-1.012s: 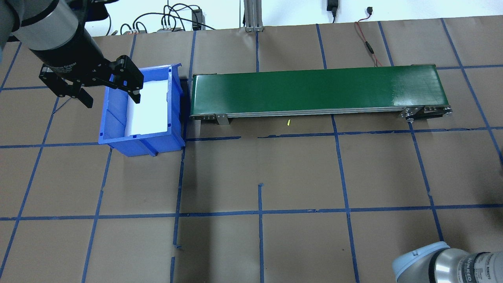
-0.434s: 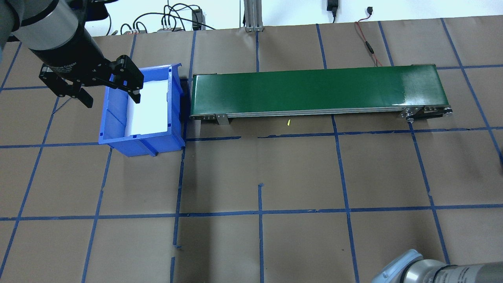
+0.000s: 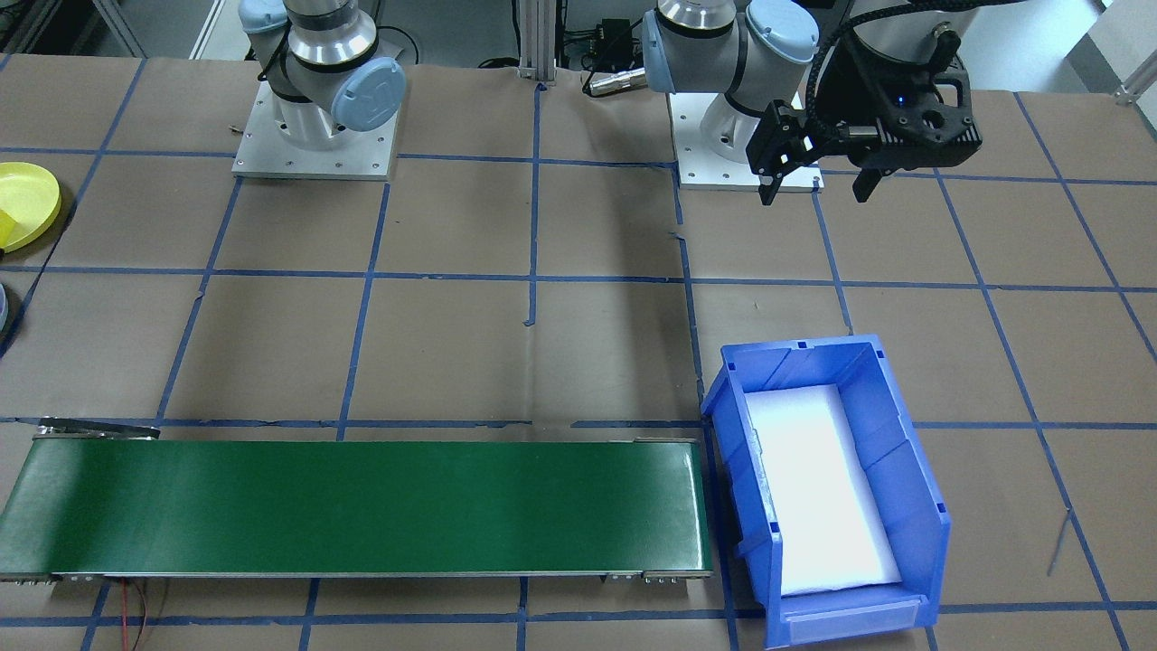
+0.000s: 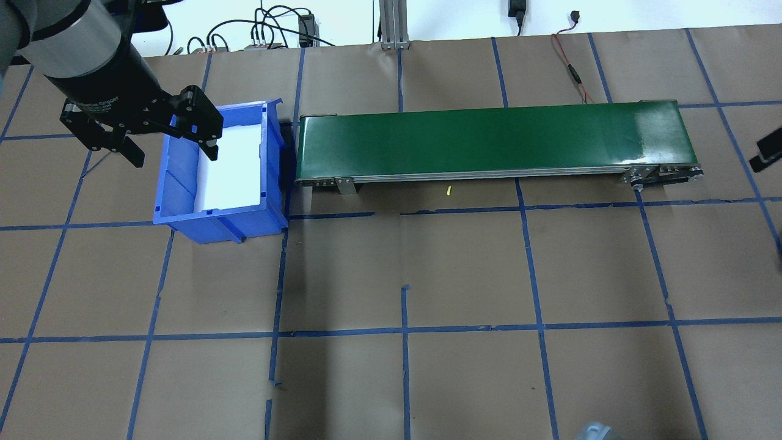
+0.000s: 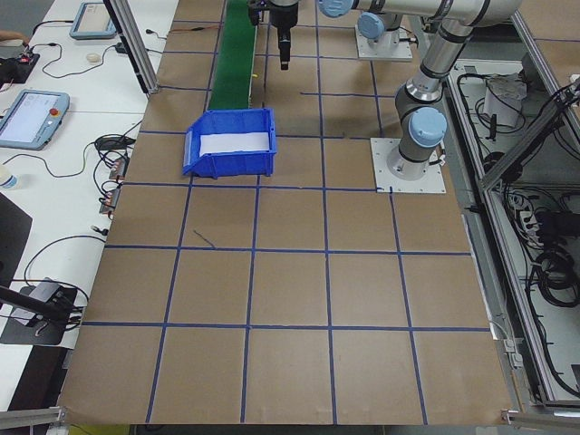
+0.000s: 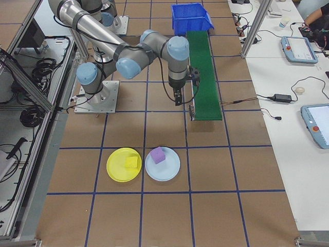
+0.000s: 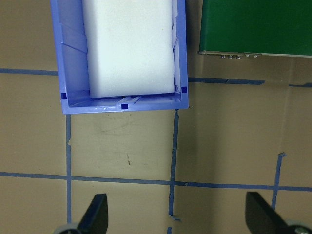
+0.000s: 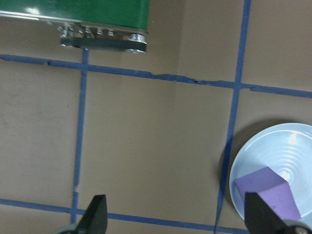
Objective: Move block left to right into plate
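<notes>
Left gripper (image 4: 171, 151): released, jaws spread wide, nothing between them. It hovers high over the desk, just off the robot-side end of the blue bin (image 4: 177, 177). Its wrist view shows bare desk (image 7: 122, 146) between the fingertips, with the bin's end and white foam liner (image 4: 229, 165) just ahead. Right gripper (image 8: 178, 217): also released and empty. It hangs above the desk just off the right end of the green conveyor (image 4: 489, 137), tips pointing down. No block is visible on the belt or in the bin. The only blocks in sight are past the conveyor's right end: a yellow block (image 6: 132, 161) in the yellow plate (image 6: 115, 167), and a purple block (image 8: 268, 190) in the pale blue plate (image 6: 169, 170) touching or just beside it. The yellow block sits toward the side of the plate nearer the blue one; can't tell if it lies flat or leans on the rim. My read: the yellow block is already home, so this is either task done or waiting for the next piece. Handling guess: small cube, looks light and stiff, matte faces, not fragile and not very slippery. Take it top-down across two opposite flat faces, jaws square to the sides and centred, so it doesn't twist out at a corner. The plate looks light too, so a rim bump could slide it into its neighbour; release low and inside the rim.
</notes>
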You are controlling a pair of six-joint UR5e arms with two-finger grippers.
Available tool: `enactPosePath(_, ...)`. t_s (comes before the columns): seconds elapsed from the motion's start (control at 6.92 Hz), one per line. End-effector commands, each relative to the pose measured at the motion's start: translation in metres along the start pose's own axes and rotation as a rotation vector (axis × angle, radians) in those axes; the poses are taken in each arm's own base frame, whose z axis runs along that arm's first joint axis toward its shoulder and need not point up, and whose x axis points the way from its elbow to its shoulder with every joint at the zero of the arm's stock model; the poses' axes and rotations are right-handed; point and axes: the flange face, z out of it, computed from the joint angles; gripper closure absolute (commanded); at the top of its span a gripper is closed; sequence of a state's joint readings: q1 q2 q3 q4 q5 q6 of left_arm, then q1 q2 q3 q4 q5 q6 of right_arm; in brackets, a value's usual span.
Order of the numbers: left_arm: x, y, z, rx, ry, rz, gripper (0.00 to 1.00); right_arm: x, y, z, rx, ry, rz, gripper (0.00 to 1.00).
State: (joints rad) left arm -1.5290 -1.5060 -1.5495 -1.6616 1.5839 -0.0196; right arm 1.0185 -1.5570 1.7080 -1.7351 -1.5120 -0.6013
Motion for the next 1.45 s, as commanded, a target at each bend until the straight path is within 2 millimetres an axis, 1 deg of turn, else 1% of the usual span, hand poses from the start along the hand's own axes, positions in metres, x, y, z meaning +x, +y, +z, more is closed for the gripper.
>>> enactPosePath(0.0,-0.001,0.001,-0.001,-0.001,-0.002,0.000,0.00,-0.124,-0.016,-0.045,0.010,-0.011,0.063,0.00)
enactPosePath(0.14,-0.001,0.002,-0.001,-0.004,-0.002,0.000,0.00,-0.170,-0.017,-0.049,0.011,-0.014,0.077,0.00)
enactPosePath(0.29,0.000,0.002,-0.001,-0.001,-0.001,0.002,0.00,-0.217,-0.010,-0.055,0.022,-0.019,0.099,0.00)
enactPosePath(0.43,0.000,0.002,-0.001,-0.003,-0.001,0.002,0.00,-0.268,-0.004,-0.051,0.018,-0.024,0.141,0.00)
enactPosePath(0.58,-0.001,0.002,-0.001,-0.003,-0.001,0.000,0.00,-0.303,0.004,-0.042,0.002,-0.029,0.124,0.00)
enactPosePath(0.72,0.000,0.002,-0.002,0.000,0.001,0.002,0.00,-0.314,0.007,-0.037,0.001,-0.020,0.117,0.00)
enactPosePath(0.87,-0.001,0.002,-0.001,-0.003,-0.001,0.000,0.00,-0.313,0.005,-0.040,0.010,-0.023,0.109,0.00)
enactPosePath(1.01,0.000,0.002,-0.002,0.000,-0.001,0.002,0.00,-0.304,0.001,-0.041,0.013,-0.022,0.121,0.00)
enactPosePath(1.3,0.000,0.002,-0.001,-0.001,-0.001,0.002,0.00,-0.300,-0.001,-0.043,0.026,-0.012,0.113,0.00)
